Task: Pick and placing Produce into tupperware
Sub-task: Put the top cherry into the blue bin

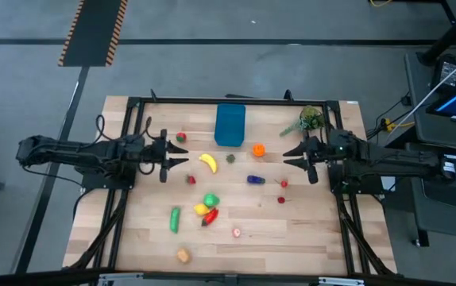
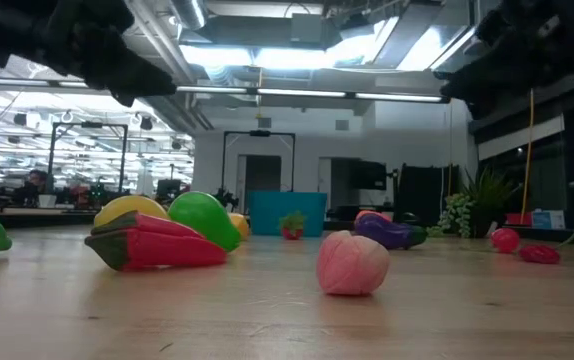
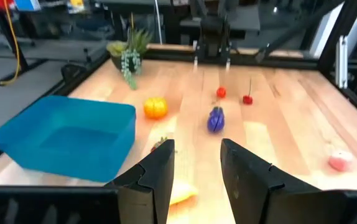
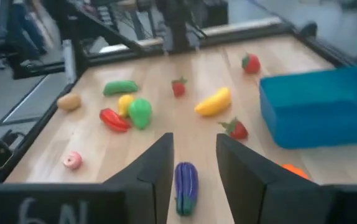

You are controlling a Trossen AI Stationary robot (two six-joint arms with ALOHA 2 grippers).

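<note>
Hovering over the table's left side, the left pincer (image 1: 182, 162) has its two dark flat fingers (image 3: 155, 180) parted with a bare gap, pinching nothing; just ahead of it a curved smooth yellow banana (image 1: 208, 163); right pincer (image 1: 290, 156) at the right side, fingers (image 4: 155, 171) likewise parted on nothing, a glossy purple eggplant (image 4: 185, 183) on the wood seen through the gap; neither touches any produce; teal-blue tupperware (image 1: 229, 125), rectangular plastic with rounded corners, stands at the far middle of the pale wood-plank table (image 1: 315, 230), nothing visible inside it in the left wrist view; round ribbed orange (image 1: 258, 148) just beside it on the right; small red strawberry (image 1: 181, 137) to its left; green cucumber (image 1: 175, 219), a cluster of yellow, green and red pepper pieces (image 1: 209, 208), and a pink rounded piece (image 1: 236, 233) lie scattered nearer the front edge; leafy plant sprig (image 1: 307, 121) at the far right corner.
</note>
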